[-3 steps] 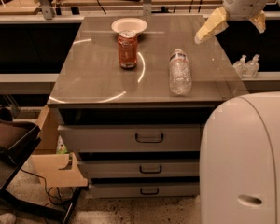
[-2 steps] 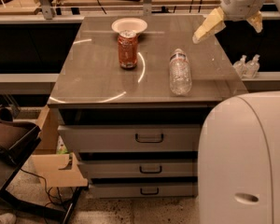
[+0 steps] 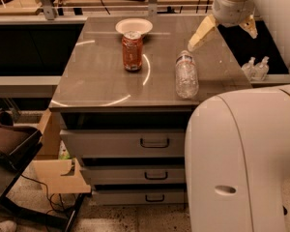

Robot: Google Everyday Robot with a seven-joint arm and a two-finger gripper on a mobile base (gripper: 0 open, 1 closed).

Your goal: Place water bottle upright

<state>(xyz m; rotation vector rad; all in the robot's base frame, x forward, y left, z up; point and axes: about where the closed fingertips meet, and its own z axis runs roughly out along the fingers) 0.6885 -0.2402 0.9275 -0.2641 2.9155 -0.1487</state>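
Observation:
The water bottle (image 3: 186,77) is clear ribbed plastic and lies on its side on the grey cabinet top (image 3: 101,76), near the right front. Its white cap points away from me. My gripper (image 3: 225,32) hangs above the cabinet's right rear part, just beyond and to the right of the bottle's cap end. It is open and empty. One cream finger (image 3: 201,33) points down and left toward the bottle, and the other finger (image 3: 249,27) points right. The gripper does not touch the bottle.
An orange-red soda can (image 3: 132,51) stands upright at the middle, with a white bowl (image 3: 134,26) behind it. Two tiny clear bottles (image 3: 256,67) sit on a lower ledge off the right edge. My white body (image 3: 241,158) fills the lower right. Drawers (image 3: 154,143) lie below the top.
My gripper has moved left and slightly down, closer to the bottle's cap end. The bottle, can and bowl have not moved.

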